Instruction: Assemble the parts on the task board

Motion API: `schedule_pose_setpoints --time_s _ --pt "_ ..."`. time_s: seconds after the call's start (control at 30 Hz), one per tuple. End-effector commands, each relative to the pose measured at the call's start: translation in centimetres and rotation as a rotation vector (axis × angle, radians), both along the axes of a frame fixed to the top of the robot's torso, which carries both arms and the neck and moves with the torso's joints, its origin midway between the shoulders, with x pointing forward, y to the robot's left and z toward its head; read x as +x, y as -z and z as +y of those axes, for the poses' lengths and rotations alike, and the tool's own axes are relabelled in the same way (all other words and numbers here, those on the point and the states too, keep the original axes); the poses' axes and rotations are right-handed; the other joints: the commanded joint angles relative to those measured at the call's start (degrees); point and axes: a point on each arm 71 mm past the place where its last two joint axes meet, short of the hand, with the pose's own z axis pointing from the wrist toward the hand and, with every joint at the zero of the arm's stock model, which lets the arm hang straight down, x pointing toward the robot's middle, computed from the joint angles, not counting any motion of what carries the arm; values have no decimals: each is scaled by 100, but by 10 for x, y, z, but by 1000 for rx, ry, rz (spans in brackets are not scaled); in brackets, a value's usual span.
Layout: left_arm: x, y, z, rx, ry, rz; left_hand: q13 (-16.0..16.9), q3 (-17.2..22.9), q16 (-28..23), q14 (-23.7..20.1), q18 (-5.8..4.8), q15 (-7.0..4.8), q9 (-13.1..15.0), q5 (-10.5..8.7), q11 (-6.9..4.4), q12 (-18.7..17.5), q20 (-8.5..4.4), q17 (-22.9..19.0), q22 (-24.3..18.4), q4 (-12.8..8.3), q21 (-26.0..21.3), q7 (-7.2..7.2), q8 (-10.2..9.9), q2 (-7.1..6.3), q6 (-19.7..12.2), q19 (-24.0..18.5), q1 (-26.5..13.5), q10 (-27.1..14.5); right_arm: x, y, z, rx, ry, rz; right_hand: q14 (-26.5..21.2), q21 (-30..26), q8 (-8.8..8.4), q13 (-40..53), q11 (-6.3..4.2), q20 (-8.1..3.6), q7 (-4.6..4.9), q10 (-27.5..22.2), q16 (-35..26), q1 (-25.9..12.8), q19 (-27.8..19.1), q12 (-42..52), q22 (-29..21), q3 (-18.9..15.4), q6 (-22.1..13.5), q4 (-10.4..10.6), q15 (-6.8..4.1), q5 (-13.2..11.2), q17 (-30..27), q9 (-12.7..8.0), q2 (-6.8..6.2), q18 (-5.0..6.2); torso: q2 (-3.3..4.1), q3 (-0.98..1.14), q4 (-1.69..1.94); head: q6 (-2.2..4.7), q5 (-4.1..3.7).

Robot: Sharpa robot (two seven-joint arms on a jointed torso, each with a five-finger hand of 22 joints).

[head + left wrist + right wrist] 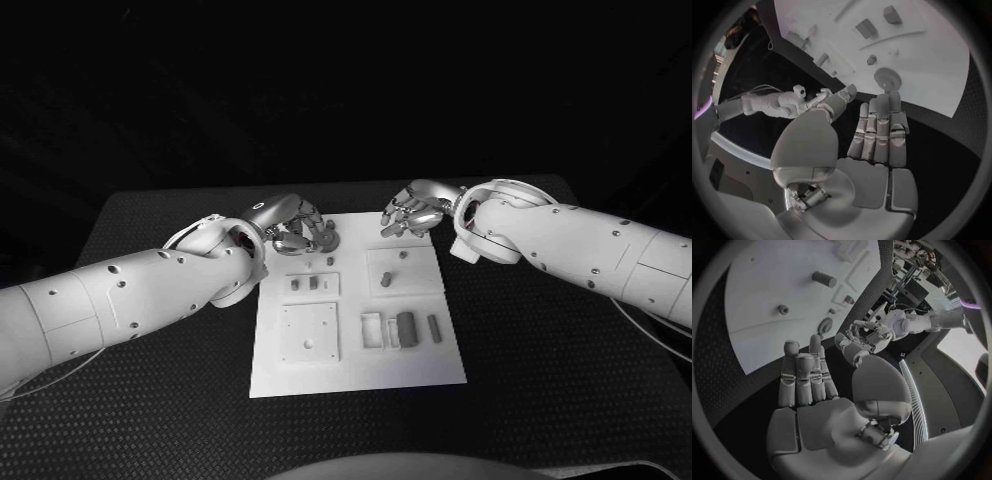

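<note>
- At the far edge of the task board (356,365) both hands hover: the left hand (293,226) over its far-left corner, the right hand (414,212) over its far-right corner
- Left hand, seen from its own wrist camera (873,137): fingers (879,125) straight and side by side, thumb apart, nothing in the palm; it holds nothing
- Right hand, from its wrist camera (811,385): fingers (801,372) likewise extended, thumb off to the side, palm bare; it holds nothing either
- Parts are all on the board: two small upright pieces (306,283) in the left middle panel, a short peg (387,279) in the right middle panel, and a row of oblong pieces (405,328) on the near-right area, the darkest of them near the middle of the row
- Near-left square panel (309,332) shows a small hole and no part in it, as far as I can tell
- Judged step: the start of a pick, with no part taken up yet, so the assembly looks barely begun
- Next move, as I judge it: one hand must come nearer, down to a loose piece, most likely by the disc in the far-left area, and close thumb and fingers on it
- Care needed: the pieces lie close together, so the fingers must take one without nudging its neighbours
</note>
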Motion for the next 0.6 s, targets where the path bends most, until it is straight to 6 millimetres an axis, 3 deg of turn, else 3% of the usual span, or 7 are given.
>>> schedule_pose_setpoints --time_s 0.03,0.27,0.6 --pt "-6 1 -14 146 139 -130 -57 -73 220 324 141 -95 -82 -39 -58 -160 -110 141 149 -19 192 -28 -48 -19 38 322 112 92 0 0 1 7 -9 -7 -27 -16 -40 6 24 -15 100 -32 -11 -31 -6 38 97 5 45 9 -8 21 -5 7 -19 85 3 -1 -7 12 1" --pt "-8 11 -28 259 190 -171 -124 -272 1191 758 344 -228 -288 -95 -174 -491 -264 666 829 -5 808 -34 -87 -47 134 941 212 429 0 0 3 8 -13 -6 -25 -15 -41 6 24 -15 101 -31 -10 -30 -4 38 97 6 43 8 -8 21 -5 7 -17 85 2 -3 -5 16 -6" --pt "-1 20 -33 327 183 -169 -167 -251 1612 1241 565 -238 -388 -101 -176 -756 -286 810 1119 26 1175 -25 -82 -7 181 1412 192 434 0 0 5 10 -15 -8 -24 -14 -43 6 25 -15 102 -31 -9 -29 -1 39 97 5 41 7 -7 21 -5 7 -16 85 3 -1 -10 6 -17"
